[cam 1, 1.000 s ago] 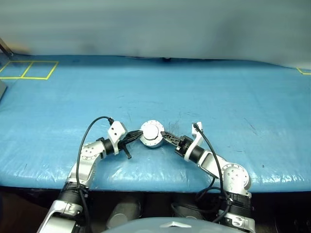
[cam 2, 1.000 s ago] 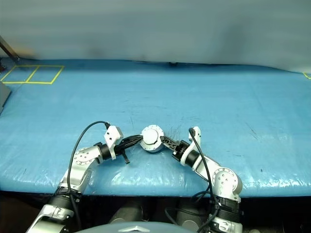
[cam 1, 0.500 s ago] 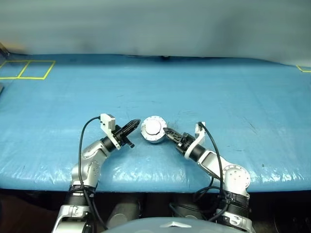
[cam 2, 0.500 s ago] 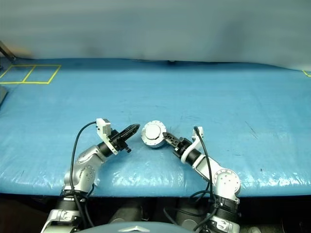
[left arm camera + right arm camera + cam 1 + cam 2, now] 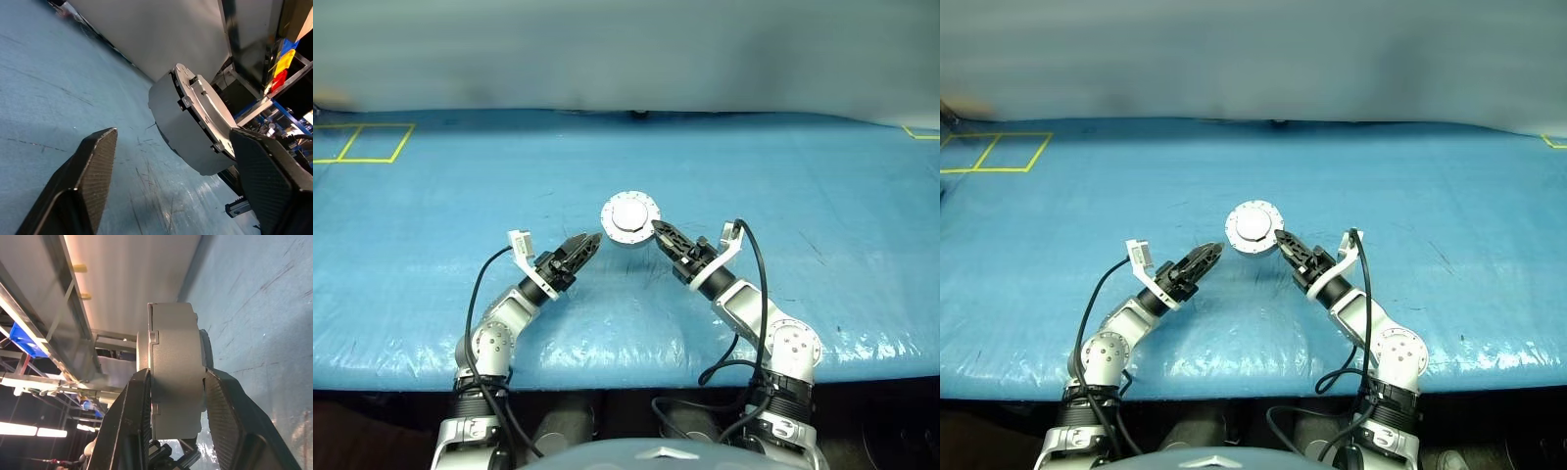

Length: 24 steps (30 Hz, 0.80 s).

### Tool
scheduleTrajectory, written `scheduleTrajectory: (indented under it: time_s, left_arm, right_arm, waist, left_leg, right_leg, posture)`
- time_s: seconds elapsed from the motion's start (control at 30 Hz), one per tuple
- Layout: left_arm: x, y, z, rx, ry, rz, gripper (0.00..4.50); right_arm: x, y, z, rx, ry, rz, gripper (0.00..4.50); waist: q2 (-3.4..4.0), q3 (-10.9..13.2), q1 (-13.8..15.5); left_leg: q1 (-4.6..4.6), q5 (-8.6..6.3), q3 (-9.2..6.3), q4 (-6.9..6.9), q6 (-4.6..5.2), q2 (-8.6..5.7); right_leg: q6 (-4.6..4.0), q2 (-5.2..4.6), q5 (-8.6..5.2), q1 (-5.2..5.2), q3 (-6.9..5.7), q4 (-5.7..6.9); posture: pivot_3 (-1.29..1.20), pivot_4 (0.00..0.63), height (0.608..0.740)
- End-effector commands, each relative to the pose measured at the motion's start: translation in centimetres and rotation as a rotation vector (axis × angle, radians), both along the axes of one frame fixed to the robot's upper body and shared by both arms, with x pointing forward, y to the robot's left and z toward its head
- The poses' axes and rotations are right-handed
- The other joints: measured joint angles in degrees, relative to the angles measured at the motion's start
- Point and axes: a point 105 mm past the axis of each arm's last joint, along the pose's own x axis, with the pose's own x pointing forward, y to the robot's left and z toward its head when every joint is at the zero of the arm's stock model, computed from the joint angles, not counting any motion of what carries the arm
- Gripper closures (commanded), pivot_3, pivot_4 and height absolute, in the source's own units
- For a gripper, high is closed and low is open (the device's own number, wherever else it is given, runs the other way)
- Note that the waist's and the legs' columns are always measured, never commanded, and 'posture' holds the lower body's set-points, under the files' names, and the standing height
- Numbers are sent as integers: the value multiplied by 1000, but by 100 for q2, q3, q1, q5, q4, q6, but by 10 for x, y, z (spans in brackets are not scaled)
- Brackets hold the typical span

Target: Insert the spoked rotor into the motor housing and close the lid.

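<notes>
The motor housing [image 5: 630,216] sits between the two fingers [image 5: 134,431] of the right gripper [image 5: 658,231], lifted clear of the table [image 5: 783,186], with the lid [image 5: 151,333] on its top face. The left gripper [image 5: 590,241] is just to the housing's left, apart from it, its jaws spread wide with nothing between them. From the left wrist, the housing lies just ahead of those jaws.

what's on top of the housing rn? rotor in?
The lid sits closed on the housing, which the right end effector grips. Whatever is inside, rotor included, is covered.
</notes>
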Motion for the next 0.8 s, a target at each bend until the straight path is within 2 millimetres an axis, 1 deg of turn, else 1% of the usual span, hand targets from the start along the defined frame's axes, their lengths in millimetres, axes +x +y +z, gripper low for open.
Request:
scheduleTrajectory:
  time_s: [0.03,0.17,0.27,0.43,0.6,0.7,0.77,0.8]
  left_arm:
    - [-2,-4,19,-98,-12,-35,91]
    - [-3,-8,24,-204,37,-83,91]
    - [-1,-11,26,-250,53,-101,91]
    - [-1,-21,25,-261,73,-137,91]
    - [-2,-26,28,-257,37,-149,91]
    - [-1,-21,31,-290,20,-124,681]
    - [0,-17,33,-308,19,-102,1326]
    - [1,-15,33,-314,20,-94,1575]
  right_arm:
    - [-6,12,36,91,-129,45,3229]
    - [-14,22,37,90,-135,100,3229]
    - [-19,28,37,83,-137,126,3229]
    - [-26,38,36,63,-145,169,3229]
    - [-26,38,36,68,-144,163,3229]
    - [-22,33,37,81,-134,132,3229]
    - [-17,30,34,79,-112,105,3229]
    - [-16,29,32,77,-103,96,3229]
  waist:
    - [-1,0,6]
    - [-1,1,5]
    - [-3,2,5]
    - [-3,2,5]
    - [-5,3,13]
    - [-5,3,15]
    - [-7,4,11]
    - [-7,4,9]
  left_leg:
    - [0,0,0,0,0,0]
    - [0,-2,0,1,-2,0]
    - [0,-2,0,1,-2,0]
    - [0,-3,1,2,-4,0]
    - [0,-6,1,3,-8,0]
    - [0,-8,1,3,-12,0]
    - [0,-8,2,3,-12,0]
    - [-1,-8,2,3,-12,0]
  right_leg:
    - [0,0,0,0,0,0]
    - [0,0,0,0,0,0]
    - [0,0,0,0,0,0]
    - [0,0,0,1,1,0]
    - [0,-1,0,2,1,-1]
    - [0,-1,0,2,1,-1]
    - [0,-1,0,2,1,-2]
    - [0,-1,0,1,2,-2]
  posture:
    - [0,150,740]
    - [0,150,740]
    - [0,150,740]
    - [0,150,740]
    - [0,150,740]
    - [0,150,740]
    - [0,150,740]
    - [0,150,740]
